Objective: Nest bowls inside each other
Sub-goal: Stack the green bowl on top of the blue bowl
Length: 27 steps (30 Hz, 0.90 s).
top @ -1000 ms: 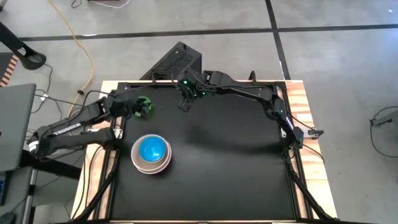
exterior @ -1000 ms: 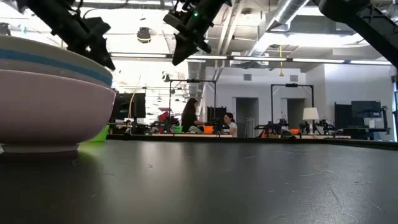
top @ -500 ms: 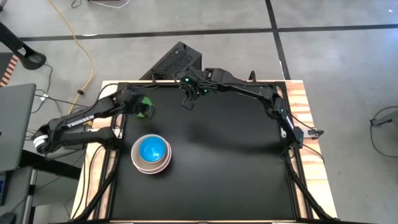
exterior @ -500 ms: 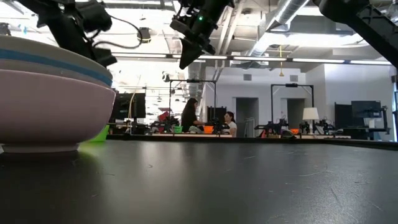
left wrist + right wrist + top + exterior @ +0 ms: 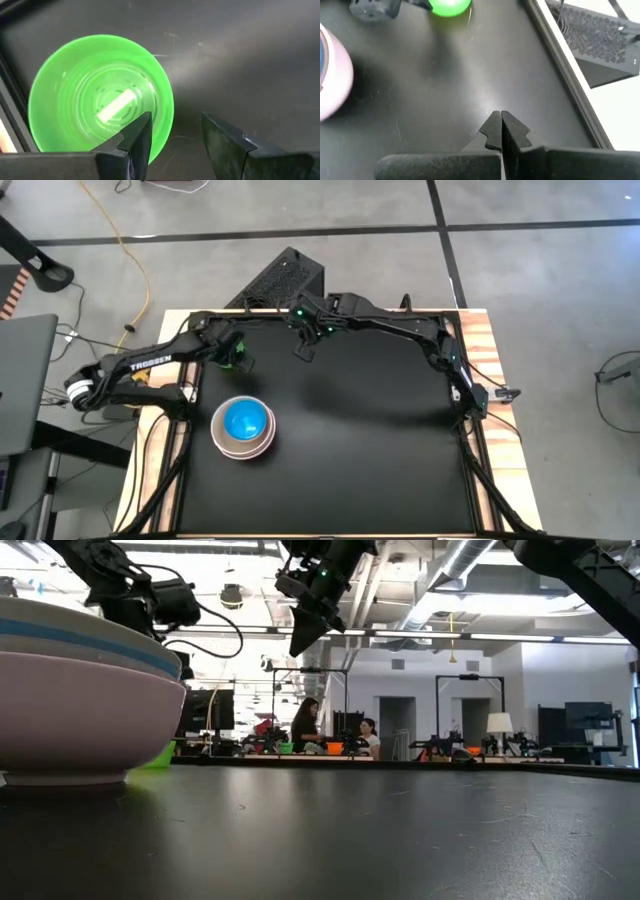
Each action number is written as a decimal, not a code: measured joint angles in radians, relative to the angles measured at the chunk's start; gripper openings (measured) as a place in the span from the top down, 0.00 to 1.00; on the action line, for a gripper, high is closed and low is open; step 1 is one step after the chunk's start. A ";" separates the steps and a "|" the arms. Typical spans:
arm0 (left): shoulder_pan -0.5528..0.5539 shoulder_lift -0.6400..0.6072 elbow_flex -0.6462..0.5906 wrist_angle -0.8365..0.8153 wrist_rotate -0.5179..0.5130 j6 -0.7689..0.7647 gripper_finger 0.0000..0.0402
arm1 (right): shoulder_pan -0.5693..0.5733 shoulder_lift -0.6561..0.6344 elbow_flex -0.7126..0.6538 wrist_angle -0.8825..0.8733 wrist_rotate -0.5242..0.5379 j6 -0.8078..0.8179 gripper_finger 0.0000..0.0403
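A small green bowl (image 5: 95,97) sits upright on its base on the black table (image 5: 360,450) at the far left. My left gripper (image 5: 175,122) is open above it, one finger over the inside and one outside the rim on the bowl's right side; I see no touch. In the high view the left gripper (image 5: 240,358) partly covers the green bowl (image 5: 233,345). A stack of bowls (image 5: 243,427), pink outside and blue inside, stands near the left edge. My right gripper (image 5: 303,350) hangs shut above the table's far middle, holding nothing.
A black perforated box (image 5: 285,278) stands beyond the far edge. Dark frame rails (image 5: 470,420) run along the table's sides. The table's middle and right are bare black surface. People sit far off in the room (image 5: 335,738).
My left gripper has come down toward the green bowl and tipped more steeply downward, swinging a little toward the table's right until it stands over the bowl's rim. Its fingers stay open. The bowls have not moved.
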 joint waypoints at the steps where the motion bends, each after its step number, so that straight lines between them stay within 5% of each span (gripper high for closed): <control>1: 0.000 0.015 0.000 0.003 -0.001 0.000 0.60 | 0.000 0.000 -0.007 -0.002 0.000 0.000 0.97; 15: 0.003 0.199 0.000 0.043 -0.019 0.102 0.63 | 0.000 0.000 -0.095 0.027 0.000 0.000 0.97; 23: 0.004 0.187 0.000 0.035 -0.017 0.139 0.95 | 0.004 0.000 -0.095 0.025 0.000 0.011 0.97; 27: 0.003 0.110 0.000 -0.001 -0.019 0.138 0.99 | 0.013 -0.001 -0.095 0.015 0.000 0.021 0.97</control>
